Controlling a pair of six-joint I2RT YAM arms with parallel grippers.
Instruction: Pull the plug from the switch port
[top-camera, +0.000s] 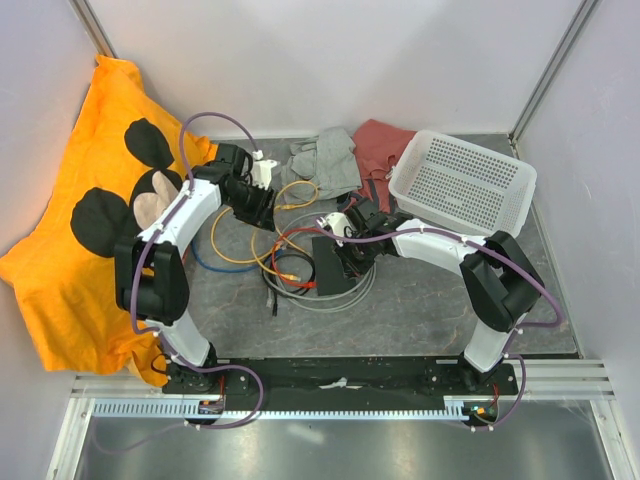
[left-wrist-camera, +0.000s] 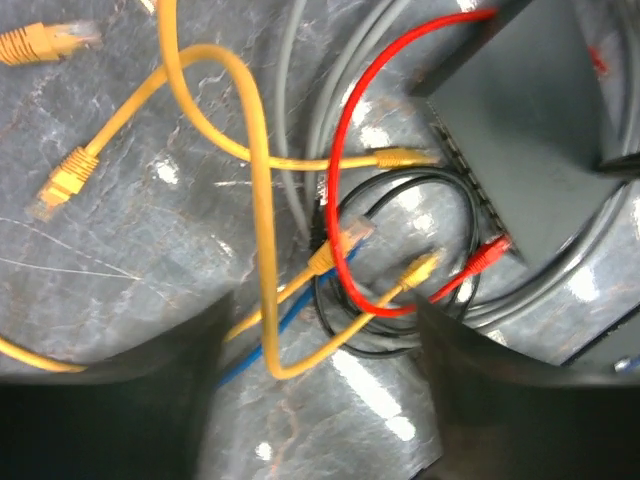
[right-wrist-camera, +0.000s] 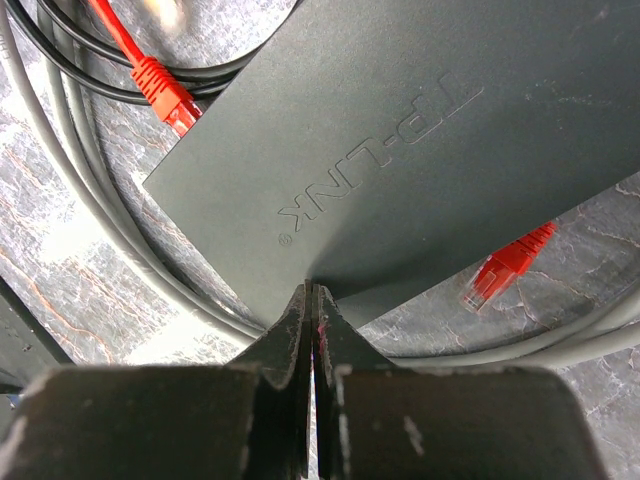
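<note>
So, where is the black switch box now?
In the top view the black switch box lies mid-table, inside the grey cable coil, under the right gripper.

The switch box (right-wrist-camera: 420, 130) is finished in matte black, its lettering embossed in the same tone. A red cable (left-wrist-camera: 345, 150), a yellow cable (left-wrist-camera: 262, 200), a blue cable (left-wrist-camera: 265, 340), grey cables (right-wrist-camera: 90, 200) and a black cable (left-wrist-camera: 400, 185) are seen. The table (left-wrist-camera: 130, 270) is patterned in dark grey marble with pale veins. An orange cloth (top-camera: 70, 270) is printed with a black cartoon mouse. The basket (top-camera: 462, 180) is white and perforated.
</note>
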